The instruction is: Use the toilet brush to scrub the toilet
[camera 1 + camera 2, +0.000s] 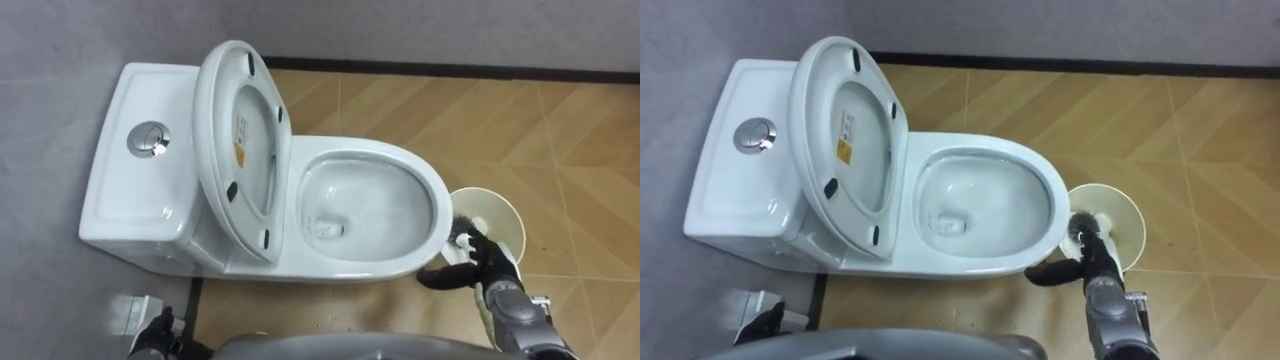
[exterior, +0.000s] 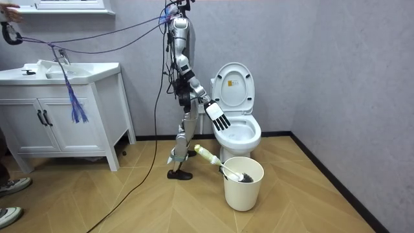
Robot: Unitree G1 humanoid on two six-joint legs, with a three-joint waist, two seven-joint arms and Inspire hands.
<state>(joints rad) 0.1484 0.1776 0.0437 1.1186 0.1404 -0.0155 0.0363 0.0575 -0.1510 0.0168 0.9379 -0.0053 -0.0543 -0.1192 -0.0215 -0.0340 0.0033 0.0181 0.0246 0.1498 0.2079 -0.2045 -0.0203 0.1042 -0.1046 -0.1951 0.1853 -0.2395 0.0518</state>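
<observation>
In the room view the body is slim, silver-grey with black joints, and thin ropes run from its shoulders to the upper left of the frame. The right hand (image 1: 488, 262) is black, on a ribbed grey forearm with a small white tag. The left hand (image 1: 155, 335), lower left, is black too.

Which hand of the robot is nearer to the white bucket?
Right. The right hand hovers by the rim of the bucket; the left hand is far off, near the toilet tank.
</observation>
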